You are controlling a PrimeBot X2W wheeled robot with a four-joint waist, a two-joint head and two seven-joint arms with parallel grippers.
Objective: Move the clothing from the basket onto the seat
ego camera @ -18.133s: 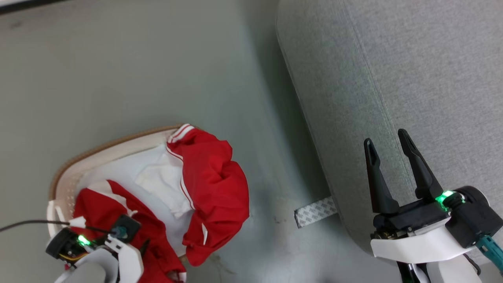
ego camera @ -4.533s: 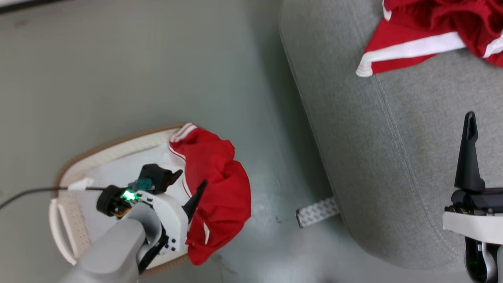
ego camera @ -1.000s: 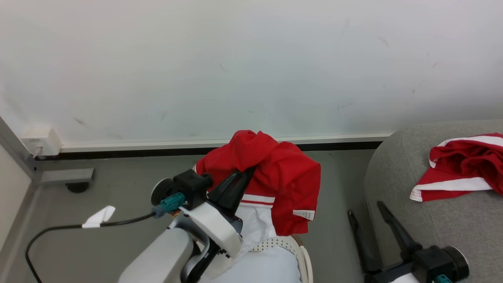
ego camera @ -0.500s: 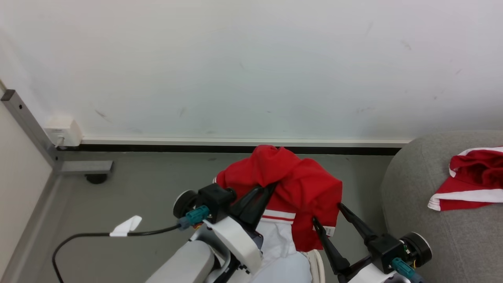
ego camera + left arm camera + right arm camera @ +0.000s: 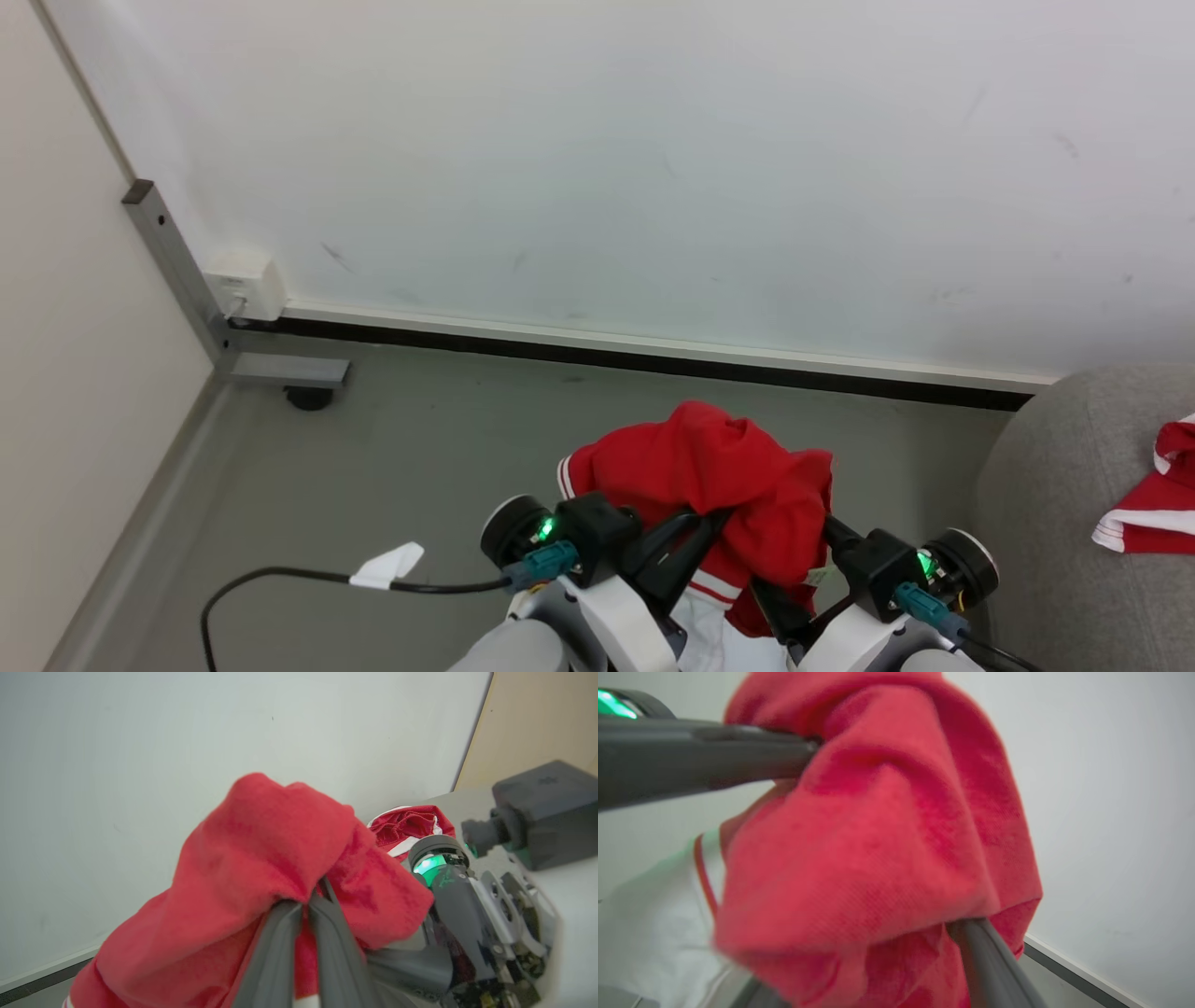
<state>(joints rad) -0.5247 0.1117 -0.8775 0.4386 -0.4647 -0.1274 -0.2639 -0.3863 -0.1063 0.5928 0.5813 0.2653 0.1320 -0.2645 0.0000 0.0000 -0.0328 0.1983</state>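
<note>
A red garment of the clothing (image 5: 724, 476) with white stripes hangs in the air in front of me. My left gripper (image 5: 695, 527) is shut on a fold of it, and in the left wrist view the closed fingers (image 5: 280, 947) pinch the red cloth (image 5: 261, 858). My right gripper (image 5: 805, 560) stands open right beside it, under the cloth's right side. One right finger (image 5: 987, 961) shows below the cloth (image 5: 878, 835); the other is covered. A second red garment (image 5: 1148, 495) lies on the grey seat (image 5: 1046, 485) at the right. The basket is mostly out of view.
A pale wall (image 5: 653, 168) with a dark skirting strip stands behind the grey floor (image 5: 420, 448). A grey metal post with a foot (image 5: 280, 371) and a white socket box (image 5: 245, 283) are at the left. A black cable (image 5: 280, 577) with a white tag trails from my left wrist.
The head camera has swung up and left, so the seat has slid right. My right gripper has come from beside the seat up against the hanging garment. The left gripper has taken hold of the garment.
</note>
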